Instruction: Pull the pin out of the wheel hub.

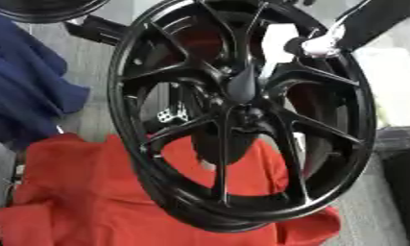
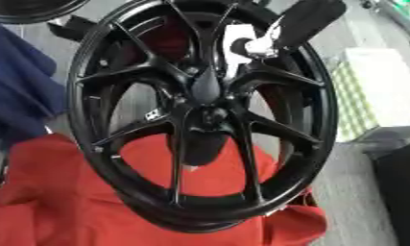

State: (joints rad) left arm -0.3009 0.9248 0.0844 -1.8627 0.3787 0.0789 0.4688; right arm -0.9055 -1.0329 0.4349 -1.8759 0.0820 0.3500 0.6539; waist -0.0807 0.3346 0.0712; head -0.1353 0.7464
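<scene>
So the black wheel hub lies face up on a red cloth, filling most of the view. Looks heavy, stiff and glossy, so probably slippery. The pin itself I can't pick out. The right arm reaches in from the far right by the upper spokes; can't tell what its fingers are doing. I'd grab the pin's exposed end.

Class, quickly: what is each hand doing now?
Left hand: not in view.
Right hand: at the wheel's upper spokes; fingers cannot be told.
</scene>
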